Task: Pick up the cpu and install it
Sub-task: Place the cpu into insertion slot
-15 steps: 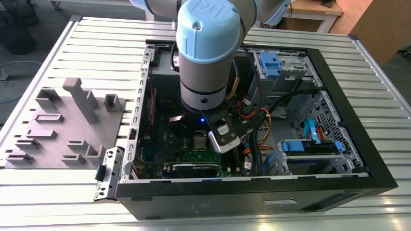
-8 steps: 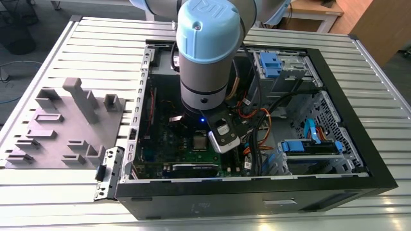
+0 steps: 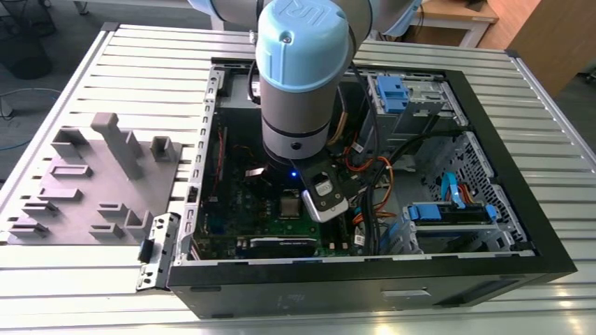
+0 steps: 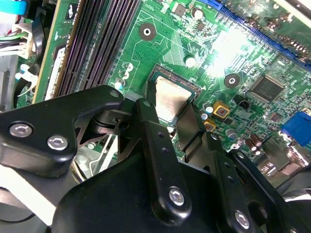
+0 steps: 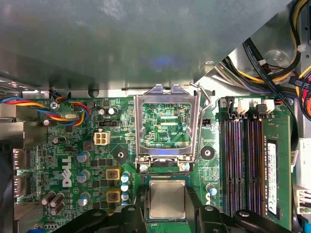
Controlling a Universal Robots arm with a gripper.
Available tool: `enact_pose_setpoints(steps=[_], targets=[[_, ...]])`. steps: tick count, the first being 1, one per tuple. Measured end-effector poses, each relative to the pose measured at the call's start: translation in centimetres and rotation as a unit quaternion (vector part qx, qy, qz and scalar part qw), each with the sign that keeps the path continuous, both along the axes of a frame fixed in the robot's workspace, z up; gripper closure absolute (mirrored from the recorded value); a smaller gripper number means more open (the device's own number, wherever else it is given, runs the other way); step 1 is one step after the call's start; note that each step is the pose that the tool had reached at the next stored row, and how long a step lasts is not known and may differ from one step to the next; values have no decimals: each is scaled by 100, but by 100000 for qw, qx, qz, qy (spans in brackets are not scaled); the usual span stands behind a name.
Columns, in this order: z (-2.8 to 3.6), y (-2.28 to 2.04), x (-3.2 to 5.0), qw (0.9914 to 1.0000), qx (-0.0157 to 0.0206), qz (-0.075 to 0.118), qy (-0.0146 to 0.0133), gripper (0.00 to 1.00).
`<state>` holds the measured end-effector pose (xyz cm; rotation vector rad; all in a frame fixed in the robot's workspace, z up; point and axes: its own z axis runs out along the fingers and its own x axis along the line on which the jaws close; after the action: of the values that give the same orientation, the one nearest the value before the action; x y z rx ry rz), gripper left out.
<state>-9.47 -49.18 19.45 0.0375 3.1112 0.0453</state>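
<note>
My gripper (image 4: 169, 108) straddles the cpu (image 5: 166, 199), which lies flat and square on the motherboard (image 5: 73, 145) at the foot of the socket frame (image 5: 167, 124). The frame stands upright, leaving the seat open. Whether I am clamped on the chip, I cannot tell.

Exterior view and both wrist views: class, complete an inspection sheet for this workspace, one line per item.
Surface: slatted metal table carrying an open computer case.
Job's things: cpu lying at the motherboard socket; socket frame hinged up, open.
Clutter: grey moulded tray on the table, to the exterior view's left of the case.
Grippers: hand inside the case, closed on two opposite edges of the cpu.
Cables: coloured wires and yellow and black leads inside the case.
Surroundings: wooden furniture beyond the table.
</note>
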Motion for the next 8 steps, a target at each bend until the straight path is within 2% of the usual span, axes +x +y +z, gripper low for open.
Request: enact_pose_setpoints(steps=[5,6,8], targets=[[0,0,0,100000,-2,0,0,55],[0,0,0,100000,-2,-2,-1,48],[0,0,0,100000,-6,0,0,48]])
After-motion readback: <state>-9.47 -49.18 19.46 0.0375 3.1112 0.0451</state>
